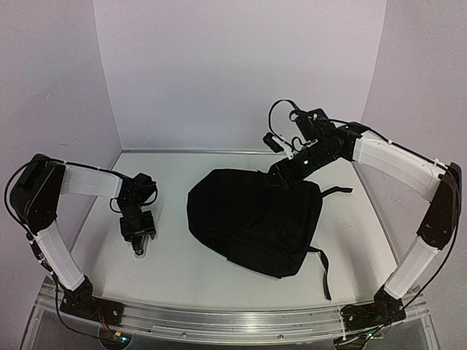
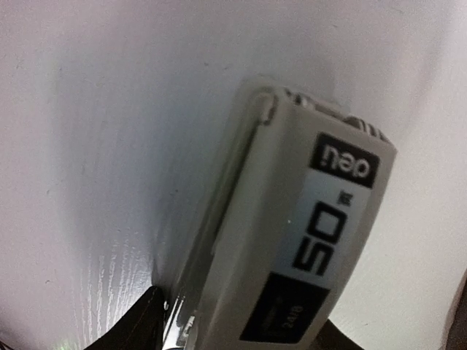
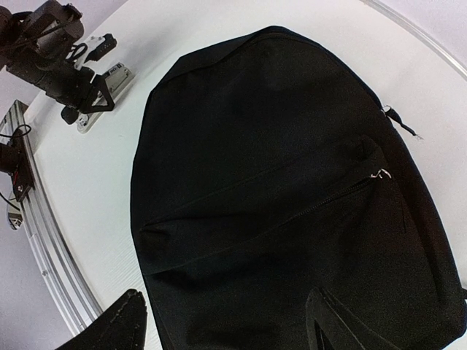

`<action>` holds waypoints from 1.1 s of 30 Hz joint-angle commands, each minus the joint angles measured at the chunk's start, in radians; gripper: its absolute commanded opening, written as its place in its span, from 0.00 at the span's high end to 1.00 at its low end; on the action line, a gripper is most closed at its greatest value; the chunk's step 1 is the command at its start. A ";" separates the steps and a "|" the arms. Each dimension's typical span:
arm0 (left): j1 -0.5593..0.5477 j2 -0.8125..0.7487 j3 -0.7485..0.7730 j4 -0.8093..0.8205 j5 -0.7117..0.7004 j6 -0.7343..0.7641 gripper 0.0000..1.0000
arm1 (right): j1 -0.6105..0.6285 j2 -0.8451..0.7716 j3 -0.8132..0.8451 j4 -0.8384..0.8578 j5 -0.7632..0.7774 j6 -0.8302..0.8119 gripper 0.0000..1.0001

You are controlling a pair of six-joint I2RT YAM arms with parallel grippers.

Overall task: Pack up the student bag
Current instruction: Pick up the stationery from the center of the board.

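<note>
The student bag (image 1: 255, 219) is a large black backpack lying flat in the middle of the table, its straps (image 1: 323, 273) trailing to the right. Its front zipper pull (image 3: 379, 173) is visible. My right gripper (image 3: 230, 324) hovers open over the bag's far end, with only black fabric (image 3: 277, 160) between its fingers. My left gripper (image 1: 137, 235) points down at the table left of the bag. In the left wrist view a grey-white stapler (image 2: 292, 240) with a "50" label fills the gap, and both dark fingers (image 2: 139, 324) press against its sides.
White walls close in the table on the left, back and right. An aluminium rail (image 1: 233, 321) runs along the near edge, where both arm bases are bolted. The stapler's pale body (image 1: 143, 246) pokes out under the left gripper, about a hand's width from the bag.
</note>
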 commanded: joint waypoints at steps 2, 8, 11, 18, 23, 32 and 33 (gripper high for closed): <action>-0.036 0.069 -0.015 0.129 0.112 0.010 0.53 | -0.002 0.003 0.017 -0.001 -0.012 0.017 0.25; -0.077 0.119 0.061 0.092 0.068 0.014 0.70 | -0.002 0.001 0.004 -0.002 -0.009 0.019 0.25; -0.094 0.105 0.093 0.061 0.026 0.004 0.80 | -0.002 -0.003 -0.002 -0.001 -0.009 0.015 0.25; -0.096 -0.057 0.113 0.052 -0.002 -0.022 1.00 | -0.002 0.009 -0.002 0.000 -0.014 0.026 0.26; -0.100 -0.165 0.147 0.030 0.004 -0.016 1.00 | -0.001 0.023 0.006 0.009 -0.022 0.048 0.28; -0.113 -0.325 0.160 0.150 0.116 0.006 1.00 | 0.044 0.093 0.019 0.084 0.120 0.188 0.37; -0.114 -0.334 0.158 0.171 0.128 0.005 1.00 | 0.051 0.104 0.025 0.088 0.142 0.203 0.37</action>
